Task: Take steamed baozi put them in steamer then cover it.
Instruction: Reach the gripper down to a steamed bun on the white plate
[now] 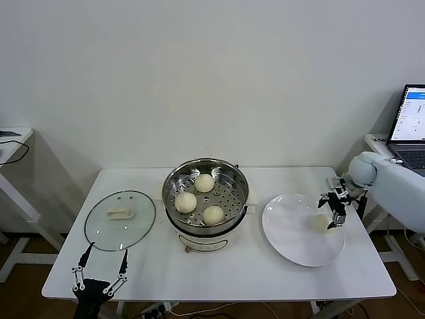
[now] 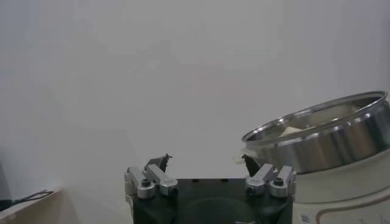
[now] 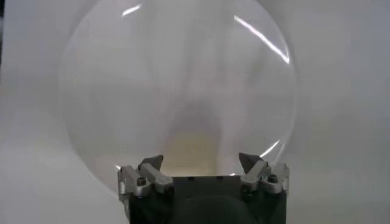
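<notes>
The steamer (image 1: 226,171) stands at the table's middle on its white pot base and holds three baozi (image 1: 204,183), (image 1: 186,202), (image 1: 213,214). A fourth baozi (image 1: 320,223) lies on the right part of a white plate (image 1: 292,232). My right gripper (image 1: 330,214) is open right at this baozi. In the right wrist view the baozi (image 3: 190,152) lies between the spread jaws of the right gripper (image 3: 201,157). The glass cover (image 1: 106,229) lies flat on the table at the left. My left gripper (image 1: 107,248) is open and empty high above the table.
The left wrist view shows the open left gripper (image 2: 205,158) with the steamer (image 2: 323,137) beyond it. A laptop (image 1: 412,126) sits on a side table at the far right. Another side table stands at the far left.
</notes>
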### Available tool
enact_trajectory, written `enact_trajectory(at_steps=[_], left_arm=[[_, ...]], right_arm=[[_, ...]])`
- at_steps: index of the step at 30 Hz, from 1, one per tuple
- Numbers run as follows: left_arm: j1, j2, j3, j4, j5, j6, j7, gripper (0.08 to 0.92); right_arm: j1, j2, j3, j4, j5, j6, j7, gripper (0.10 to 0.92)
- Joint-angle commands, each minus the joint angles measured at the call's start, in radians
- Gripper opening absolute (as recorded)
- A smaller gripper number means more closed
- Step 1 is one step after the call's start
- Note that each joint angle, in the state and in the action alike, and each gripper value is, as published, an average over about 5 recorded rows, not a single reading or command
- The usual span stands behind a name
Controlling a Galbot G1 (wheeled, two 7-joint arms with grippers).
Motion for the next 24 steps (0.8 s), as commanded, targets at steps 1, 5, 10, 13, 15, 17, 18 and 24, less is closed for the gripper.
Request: enact_trajectory(at_steps=[1,5,10,13,15,17,18,24], left_arm=[[0.0,-0.001,0.0,0.001,0.0,-0.001,0.0,0.823],[-0.001,-0.002,0.001,0.002,0.0,-0.001,0.0,0.823],[-0.002,-0.002,0.0,0.002,0.0,-0.001,0.0,0.823],[-0.003,-0.003,0.0,0.002,0.0,-0.001,0.0,0.823],[-0.003,-0.003,0.0,0.002,-0.001,-0.001,0.0,0.823],[-0.004,-0.003,-0.001,0.001,-0.001,-0.001,0.0,0.823],[-0.004,-0.002,-0.001,0.001,-0.001,-0.001,0.0,0.823],[-0.009,0.002,0.002,0.001,-0.002,0.0,-0.001,0.823]], right_arm=[[-0.045,0.017,0.019,-0.036,-0.037,-0.008,0.013,0.823],[-0.047,0.023,0.019,-0.039,-0.039,-0.008,0.013,0.822],[-0.05,0.026,0.026,-0.041,-0.04,-0.01,0.012,0.8],[-0.047,0.027,0.029,-0.039,-0.04,-0.009,0.011,0.753],[-0.041,0.025,0.027,-0.033,-0.04,-0.009,0.008,0.703],[-0.03,0.022,0.024,-0.024,-0.037,-0.009,0.003,0.65],[-0.02,0.019,0.022,-0.017,-0.036,-0.008,-0.002,0.63],[0.114,-0.006,-0.009,0.065,-0.006,-0.002,-0.05,0.612]])
